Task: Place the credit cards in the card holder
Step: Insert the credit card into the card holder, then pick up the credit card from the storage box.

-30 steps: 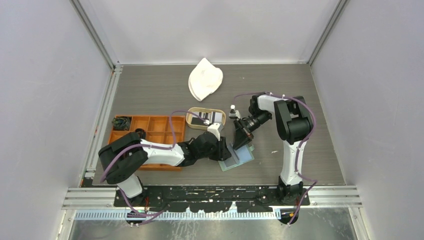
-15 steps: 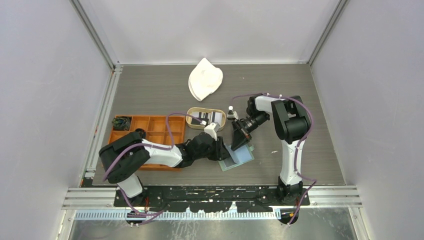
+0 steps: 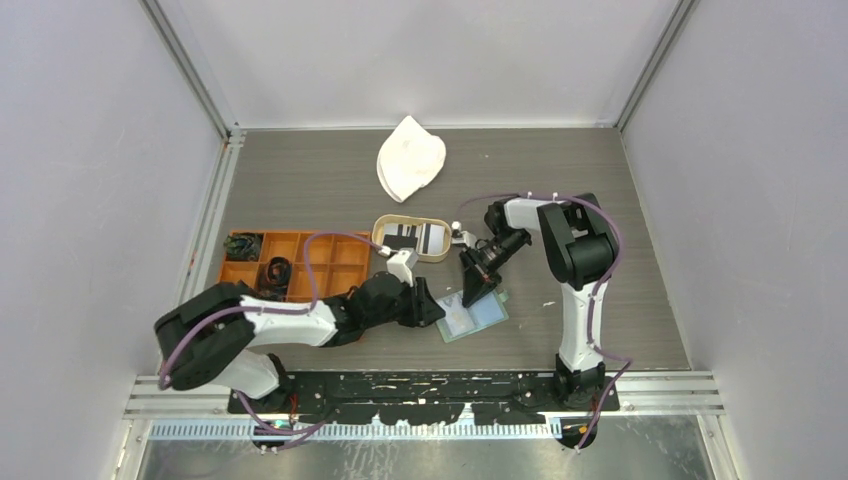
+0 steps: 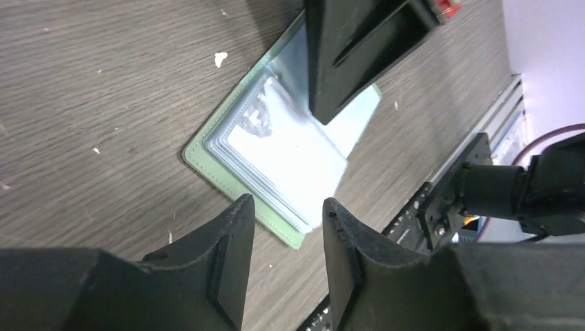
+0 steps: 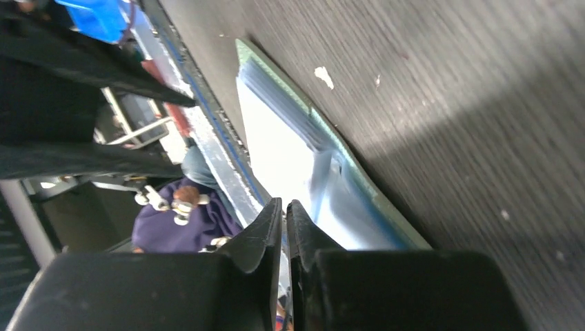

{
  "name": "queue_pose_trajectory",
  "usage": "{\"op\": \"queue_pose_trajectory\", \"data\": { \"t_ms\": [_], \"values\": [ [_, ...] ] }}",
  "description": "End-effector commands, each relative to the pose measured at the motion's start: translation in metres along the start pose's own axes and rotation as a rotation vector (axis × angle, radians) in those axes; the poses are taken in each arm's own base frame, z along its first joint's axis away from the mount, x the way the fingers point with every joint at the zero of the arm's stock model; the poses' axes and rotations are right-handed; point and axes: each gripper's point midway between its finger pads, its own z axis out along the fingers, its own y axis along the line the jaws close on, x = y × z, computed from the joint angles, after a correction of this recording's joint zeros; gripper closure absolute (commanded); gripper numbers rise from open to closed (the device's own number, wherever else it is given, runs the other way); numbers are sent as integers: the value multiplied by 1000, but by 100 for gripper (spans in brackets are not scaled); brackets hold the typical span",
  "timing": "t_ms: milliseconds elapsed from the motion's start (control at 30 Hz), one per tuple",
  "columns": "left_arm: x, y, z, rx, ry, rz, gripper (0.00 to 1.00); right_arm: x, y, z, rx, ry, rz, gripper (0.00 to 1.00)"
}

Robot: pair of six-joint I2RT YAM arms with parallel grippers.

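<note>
The sage-green card holder (image 3: 478,316) lies open on the table, clear pockets up (image 4: 276,155). A pale printed card shows through the pockets (image 4: 261,116). More credit cards (image 3: 418,236), black and white, lie in the oval wooden tray (image 3: 385,224). My right gripper (image 3: 468,298) points down, its tips on the holder's far part, jaws nearly together (image 5: 284,205) with nothing visible between them. In the right wrist view one clear sleeve (image 5: 321,181) stands up from the holder. My left gripper (image 3: 432,314) sits just left of the holder, open and empty (image 4: 286,203).
An orange compartmented tray (image 3: 330,252) with small dark items sits at the left, partly under my left arm. A white cloth (image 3: 410,160) lies at the back. The black base rail (image 3: 430,385) runs along the near edge.
My left arm has drawn back slightly to the left, to the card holder's edge. The right gripper's jaws have narrowed and it has moved down over the holder.
</note>
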Motion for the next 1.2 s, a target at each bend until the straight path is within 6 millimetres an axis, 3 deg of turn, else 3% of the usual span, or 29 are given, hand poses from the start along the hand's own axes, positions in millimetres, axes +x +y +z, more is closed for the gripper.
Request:
{"op": "queue_pose_trajectory", "data": {
  "t_ms": [0, 100, 167, 333, 367, 400, 467, 500, 533, 633, 700, 867, 1000, 1167],
  "values": [
    [-24, -10, -23, 12, -75, 51, 57, -11, 4, -6, 143, -28, -101, 87],
    [-32, -10, -37, 3, -98, 110, 55, -15, 8, -16, 202, -52, -167, 87],
    [-43, -10, -47, -1, -133, 151, 48, -18, 13, -29, 269, -88, -247, 87],
    [-83, -9, -70, -7, -239, 245, 31, -41, 41, -80, 500, -296, -518, 84],
    [-93, -7, -74, -12, -259, 251, 29, -49, 49, -93, 557, -363, -578, 79],
    [-103, -5, -78, -16, -279, 253, 27, -56, 60, -107, 603, -433, -642, 67],
    [-122, -2, -82, 0, -298, 240, 25, -67, 87, -127, 638, -544, -774, 35],
    [-130, -1, -83, 20, -299, 226, 25, -73, 101, -133, 626, -599, -829, 11],
    [-138, -2, -83, 45, -300, 210, 25, -78, 116, -137, 599, -646, -859, 2],
    [-159, -4, -76, 128, -294, 157, 25, -94, 148, -129, 402, -697, -830, 0],
    [-166, -3, -65, 163, -270, 121, 27, -104, 160, -119, 264, -689, -760, 1],
    [-172, 18, -20, 152, -177, 3, 38, -115, 130, -111, 244, -713, -645, 1],
    [-174, 43, 13, 68, -127, -40, 42, -116, 108, -116, 212, -741, -542, 1],
    [-180, 69, 34, -51, -112, -43, 42, -116, 94, -117, 184, -710, -465, 5]
  ]
}}
